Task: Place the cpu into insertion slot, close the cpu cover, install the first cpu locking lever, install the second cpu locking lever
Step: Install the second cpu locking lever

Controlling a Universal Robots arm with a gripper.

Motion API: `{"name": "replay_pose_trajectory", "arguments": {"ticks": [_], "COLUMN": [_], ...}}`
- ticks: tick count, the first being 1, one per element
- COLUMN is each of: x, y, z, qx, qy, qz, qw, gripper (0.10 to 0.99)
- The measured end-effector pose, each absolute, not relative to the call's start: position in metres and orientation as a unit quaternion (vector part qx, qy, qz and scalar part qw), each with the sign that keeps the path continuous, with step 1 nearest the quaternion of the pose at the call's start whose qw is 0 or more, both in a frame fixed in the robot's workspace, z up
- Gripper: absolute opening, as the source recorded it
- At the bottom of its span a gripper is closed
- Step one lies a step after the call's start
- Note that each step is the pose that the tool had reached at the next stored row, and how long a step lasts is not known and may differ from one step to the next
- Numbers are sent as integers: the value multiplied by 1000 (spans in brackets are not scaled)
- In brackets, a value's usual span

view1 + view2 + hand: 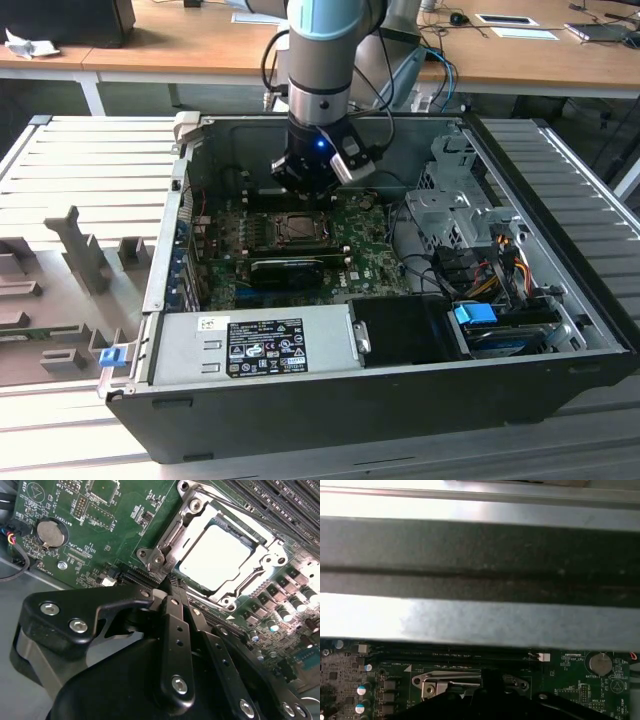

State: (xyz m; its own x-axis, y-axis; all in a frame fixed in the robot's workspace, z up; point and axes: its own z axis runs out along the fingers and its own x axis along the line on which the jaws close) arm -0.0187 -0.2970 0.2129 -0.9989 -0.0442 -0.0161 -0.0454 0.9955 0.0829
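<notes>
Gripper clenched with nothing between its fingers, tips pressed at the near corner of the cpu cover, probably to work a locking lever down there. Cpu already seated in its socket, silver top showing through the window of the closed cover. Seen in the exterior view on the motherboard, mid-case, just under the arm.

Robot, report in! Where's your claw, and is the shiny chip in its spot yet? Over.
Gripper shut, empty, tips at the socket's edge. Cpu seated in socket, cpu cover closed over it. Nothing in the way.
</notes>
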Motion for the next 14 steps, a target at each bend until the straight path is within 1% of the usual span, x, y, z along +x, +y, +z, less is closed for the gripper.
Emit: {"name": "replay_pose_trajectory", "arguments": {"ticks": [9,14], "x": [-19,-19], "y": [-304,-305], "z": [214,226], "qx": [-22,-22], "qy": [999,999], "qz": [42,42], "qw": [7,7], "gripper": [106,106]}}
